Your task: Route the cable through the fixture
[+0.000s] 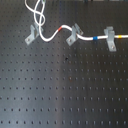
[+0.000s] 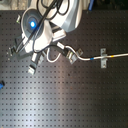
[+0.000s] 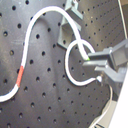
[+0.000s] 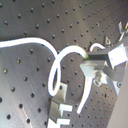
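A white cable (image 1: 50, 35) with red (image 1: 61, 29), blue (image 1: 95, 37) and yellow marks lies in the middle fixture (image 1: 74, 34) and the right fixture (image 1: 110, 39). Near the left fixture (image 1: 32, 34) it loops and rises out of the first exterior view's top. In the first wrist view my gripper (image 3: 92, 62) is shut on the cable's loop (image 3: 75, 62), just beside a grey fixture (image 3: 67, 30). The second wrist view shows the same grip (image 4: 90, 64) with the fixture (image 4: 60, 107) close by. The gripper is out of sight in the first exterior view.
Everything sits on a black perforated board (image 1: 65, 90). In the second exterior view the arm's white body (image 2: 42, 25) hangs over the board and hides the cable's looped end. The cable (image 2: 115, 55) runs off the second exterior view's right past a fixture (image 2: 103, 57).
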{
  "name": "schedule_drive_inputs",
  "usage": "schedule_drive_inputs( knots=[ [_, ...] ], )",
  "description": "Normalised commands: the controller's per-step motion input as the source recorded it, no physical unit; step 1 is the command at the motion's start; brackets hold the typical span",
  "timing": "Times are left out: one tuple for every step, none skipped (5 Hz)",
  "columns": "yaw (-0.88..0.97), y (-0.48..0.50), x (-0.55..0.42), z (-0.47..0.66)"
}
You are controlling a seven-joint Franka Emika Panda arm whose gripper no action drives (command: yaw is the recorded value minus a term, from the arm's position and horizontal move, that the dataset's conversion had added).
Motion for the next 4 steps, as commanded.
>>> schedule_drive_inputs(
  knots=[
    [0.0,-0.001,-0.155,0.54],
    [0.25,0.305,-0.226,0.43],
    [0.36,0.272,0.16,-0.01],
    [0.0,0.066,0.382,-0.31]
  ],
)
